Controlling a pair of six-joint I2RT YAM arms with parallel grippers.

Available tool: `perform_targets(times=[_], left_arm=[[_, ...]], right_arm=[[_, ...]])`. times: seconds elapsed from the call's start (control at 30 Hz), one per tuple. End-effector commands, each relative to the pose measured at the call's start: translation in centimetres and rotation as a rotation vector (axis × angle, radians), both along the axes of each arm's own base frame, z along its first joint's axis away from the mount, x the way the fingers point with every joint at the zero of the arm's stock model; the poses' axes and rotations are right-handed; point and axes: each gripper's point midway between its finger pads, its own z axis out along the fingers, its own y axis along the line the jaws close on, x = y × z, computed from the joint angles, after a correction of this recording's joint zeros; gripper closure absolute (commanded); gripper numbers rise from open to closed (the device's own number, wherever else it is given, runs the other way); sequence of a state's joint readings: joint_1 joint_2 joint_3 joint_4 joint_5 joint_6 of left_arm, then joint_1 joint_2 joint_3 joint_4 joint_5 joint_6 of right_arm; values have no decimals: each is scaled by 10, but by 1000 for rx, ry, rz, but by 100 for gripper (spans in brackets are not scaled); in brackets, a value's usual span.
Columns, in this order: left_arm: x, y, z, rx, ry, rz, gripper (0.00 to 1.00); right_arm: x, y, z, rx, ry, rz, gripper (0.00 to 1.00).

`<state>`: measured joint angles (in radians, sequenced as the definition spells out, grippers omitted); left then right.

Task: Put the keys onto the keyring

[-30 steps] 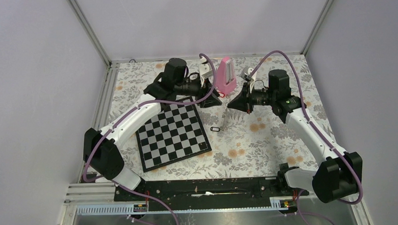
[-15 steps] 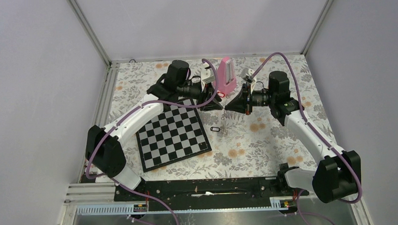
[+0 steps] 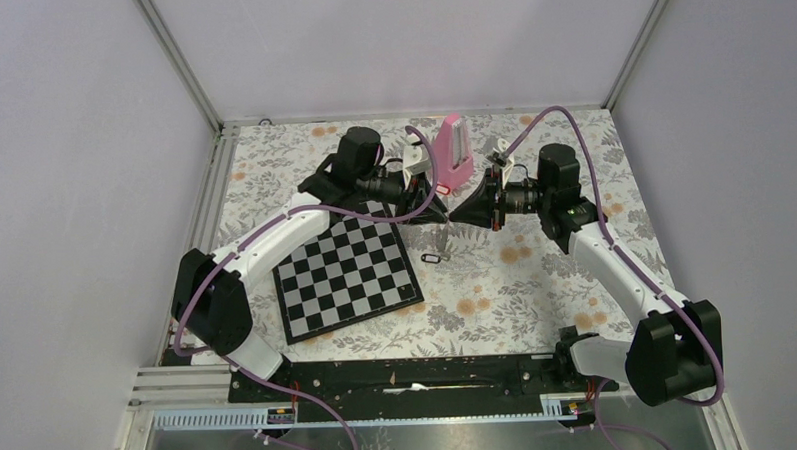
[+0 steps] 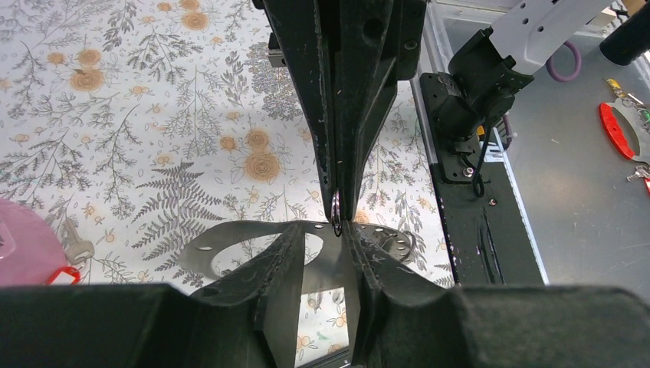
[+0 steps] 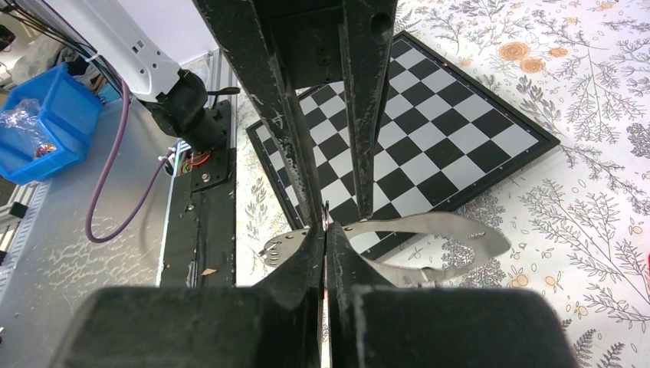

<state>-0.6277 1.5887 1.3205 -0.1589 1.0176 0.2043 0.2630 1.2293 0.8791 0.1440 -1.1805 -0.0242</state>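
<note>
Keyring [image 5: 437,226] held aloft, nothing threaded yet

The right gripper [image 5: 325,239] is clamped on the pale loop above the tabletop [image 4: 115,115]. The left gripper [image 4: 329,234] has its jaws apart around it. The red key [image 4: 61,274] lies beside the pink metronome [image 4: 19,245]. The next move likely calls for a second grip to steady the loop.

pink metronome [image 3: 454,151]; red key [image 3: 441,188]; black-white chessboard [image 3: 346,272]; grey-orange floral table [image 3: 497,292].
</note>
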Motion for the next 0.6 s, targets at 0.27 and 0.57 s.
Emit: perform_targets(times=[0.27, 0.57], left_arm=[[-4, -11, 14, -62, -43, -69, 91], [3, -9, 11, -13, -52, 14, 100]], right_arm=[[-9, 3, 17, 36, -72, 43, 100], [-2, -1, 8, -8, -96, -9, 73]])
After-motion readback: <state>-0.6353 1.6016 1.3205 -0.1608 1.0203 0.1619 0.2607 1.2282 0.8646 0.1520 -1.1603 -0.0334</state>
